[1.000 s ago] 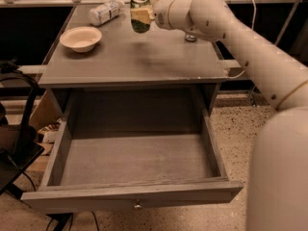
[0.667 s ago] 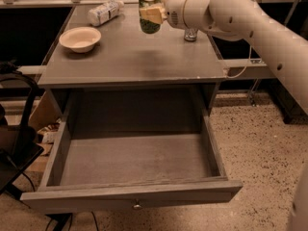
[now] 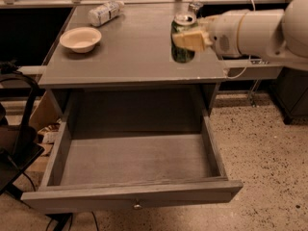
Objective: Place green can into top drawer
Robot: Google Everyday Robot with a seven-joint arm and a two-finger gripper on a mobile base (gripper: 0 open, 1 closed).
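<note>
Carry step: the gripper [image 3: 191,38] pinched the green can [image 3: 181,55] at the right front of the tabletop [image 3: 130,52].

We judged the grasp made and the transfer under way. The can stood upright and well apart from the top drawer [image 3: 96,196], which lay pulled open below (the can cleared the tabletop). The next move called for carrying it forward past the table edge, then down into the drawer. We counted 1 green can, 1 open drawer with 1 knob [image 3: 137,206], 1 bowl [image 3: 81,38] and 1 bottle [image 3: 104,12] on its side.
</note>
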